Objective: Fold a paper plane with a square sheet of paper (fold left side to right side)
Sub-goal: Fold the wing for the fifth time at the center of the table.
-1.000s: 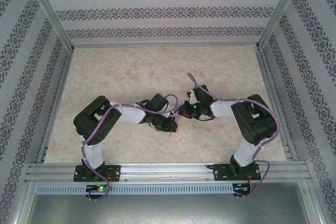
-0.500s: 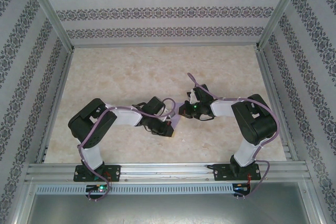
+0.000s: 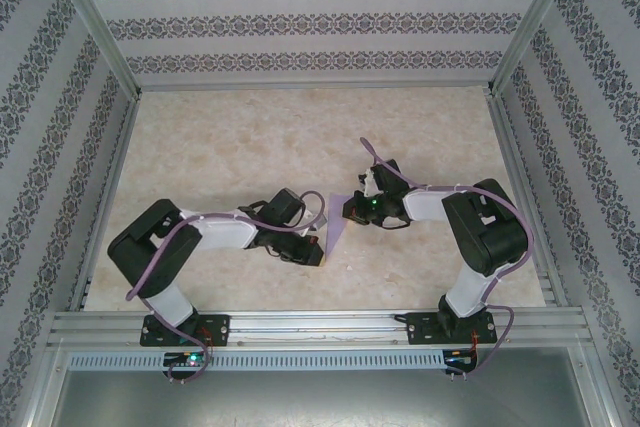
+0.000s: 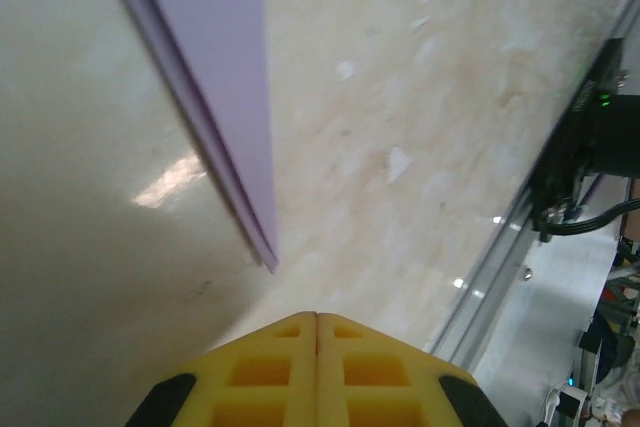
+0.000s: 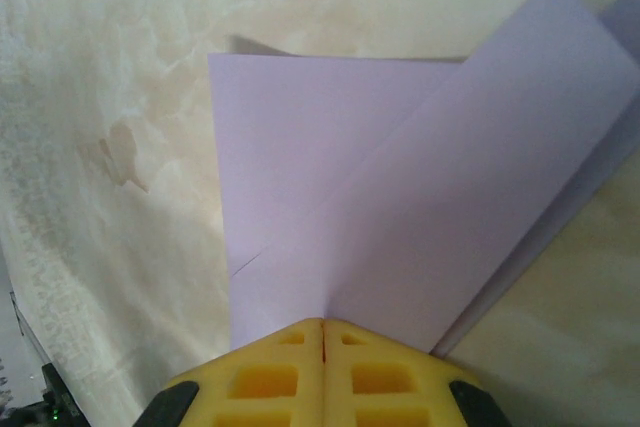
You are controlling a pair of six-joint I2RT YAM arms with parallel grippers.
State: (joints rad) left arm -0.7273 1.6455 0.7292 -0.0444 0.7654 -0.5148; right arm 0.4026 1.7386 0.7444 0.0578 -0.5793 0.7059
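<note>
The square sheet of paper lies folded into a narrow lilac triangle on the table between my two grippers, its point toward the near edge. In the left wrist view its layered tip ends just ahead of my left gripper, which is shut and holds nothing. From above, that left gripper sits just left of the point. My right gripper is at the wide far end. In the right wrist view the right gripper is shut, tips resting on the paper, where one flap overlaps another.
The marbled table is boxed in by patterned walls and metal frame posts. An aluminium rail with both arm bases runs along the near edge, and it shows to the right in the left wrist view.
My left arm has drawn back to the left and nearer, its shut gripper sliding off the paper and uncovering the lilac triangle. The right arm has stayed put.
</note>
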